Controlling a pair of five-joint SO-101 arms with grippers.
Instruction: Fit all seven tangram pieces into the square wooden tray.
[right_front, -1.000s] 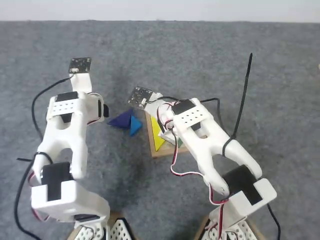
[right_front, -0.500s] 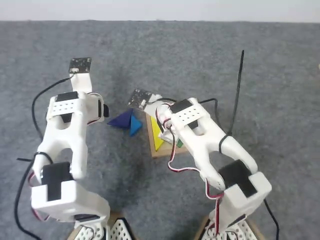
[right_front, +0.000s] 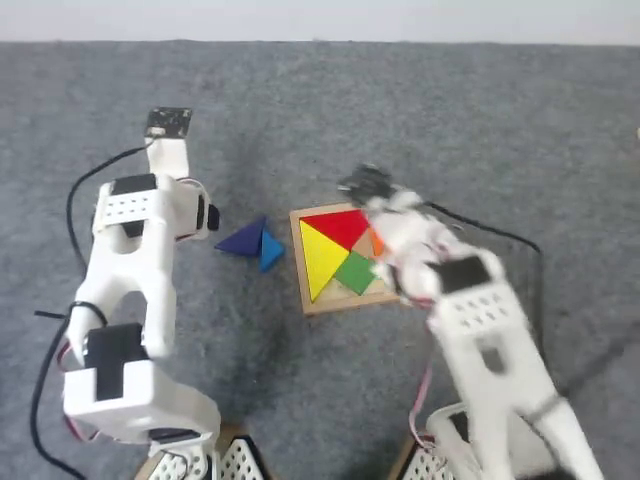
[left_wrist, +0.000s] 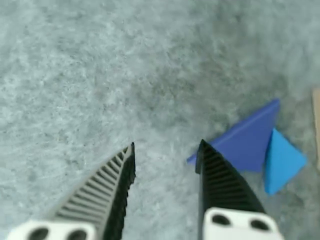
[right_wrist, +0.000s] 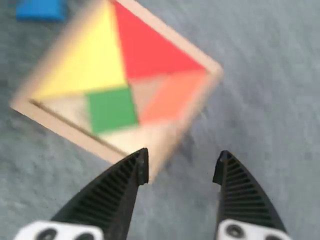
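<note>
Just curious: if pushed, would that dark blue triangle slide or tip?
The dark blue triangle lies flat, so it probably won't tip. The grey carpet likely drags on it. It touches the light blue triangle, so that may shift.

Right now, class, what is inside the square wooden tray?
Inside the square wooden tray lie a yellow triangle, a red triangle, a green square and an orange piece. Pale patches beside them: bare wood or pieces, unclear. From above, the right arm hides one corner.
</note>
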